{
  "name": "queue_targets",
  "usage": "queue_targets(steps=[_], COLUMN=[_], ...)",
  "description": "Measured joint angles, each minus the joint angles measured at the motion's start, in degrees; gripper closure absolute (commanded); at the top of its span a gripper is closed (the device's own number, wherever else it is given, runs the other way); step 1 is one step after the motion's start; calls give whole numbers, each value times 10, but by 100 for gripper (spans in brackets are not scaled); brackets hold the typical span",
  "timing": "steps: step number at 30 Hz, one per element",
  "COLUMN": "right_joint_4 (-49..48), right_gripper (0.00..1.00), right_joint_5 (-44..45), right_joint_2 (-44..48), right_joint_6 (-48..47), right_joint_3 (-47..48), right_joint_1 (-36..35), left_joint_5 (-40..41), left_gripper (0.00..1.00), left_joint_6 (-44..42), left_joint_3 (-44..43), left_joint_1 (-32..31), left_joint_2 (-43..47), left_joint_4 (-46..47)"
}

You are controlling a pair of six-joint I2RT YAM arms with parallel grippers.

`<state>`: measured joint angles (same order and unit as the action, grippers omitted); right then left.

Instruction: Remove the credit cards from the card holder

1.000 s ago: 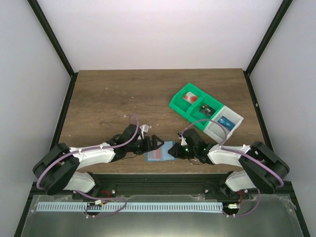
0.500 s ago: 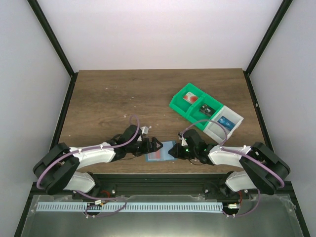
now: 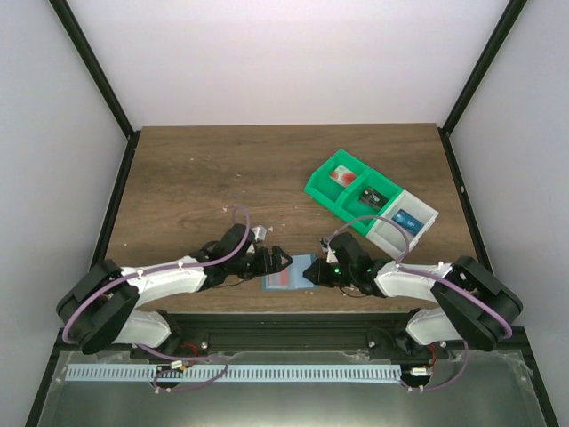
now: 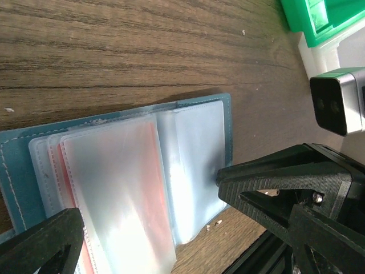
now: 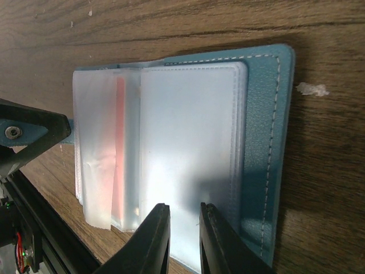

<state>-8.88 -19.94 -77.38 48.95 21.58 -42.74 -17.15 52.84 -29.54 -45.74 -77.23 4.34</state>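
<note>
The teal-blue card holder (image 3: 286,274) lies open and flat near the table's front edge, between my two grippers. Its frosted clear sleeves (image 5: 188,148) fan out from the spine. A credit card shows as a red tint through the sleeves in the right wrist view (image 5: 120,137) and in the left wrist view (image 4: 153,194). My left gripper (image 4: 147,195) is wide open and straddles the sleeves, one fingertip (image 4: 228,174) at the holder's edge. My right gripper (image 5: 183,208) hovers over the right half's sleeve, jaws a narrow gap apart with nothing between them.
A green compartment bin (image 3: 331,197) and a joined white bin (image 3: 425,216) stand at the back right, with cards in them. The right wrist camera (image 4: 339,100) shows in the left wrist view. The table's front edge and black rail lie just below the holder.
Hardly anything. Both grippers stay at the card holder, and the left arm has shifted very slightly.
</note>
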Motion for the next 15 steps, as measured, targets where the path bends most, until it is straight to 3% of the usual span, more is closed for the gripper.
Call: queue_targets(steps=[15], right_joint_4=[-2], right_gripper=[83], right_joint_5=[0], right_joint_2=[0], right_joint_6=[0], right_joint_3=[-1], right_joint_1=[0], left_joint_5=[-1], left_gripper=[0], left_joint_6=[0], left_joint_3=[1], left_joint_1=[0], left_joint_2=[-20], left_joint_4=[15])
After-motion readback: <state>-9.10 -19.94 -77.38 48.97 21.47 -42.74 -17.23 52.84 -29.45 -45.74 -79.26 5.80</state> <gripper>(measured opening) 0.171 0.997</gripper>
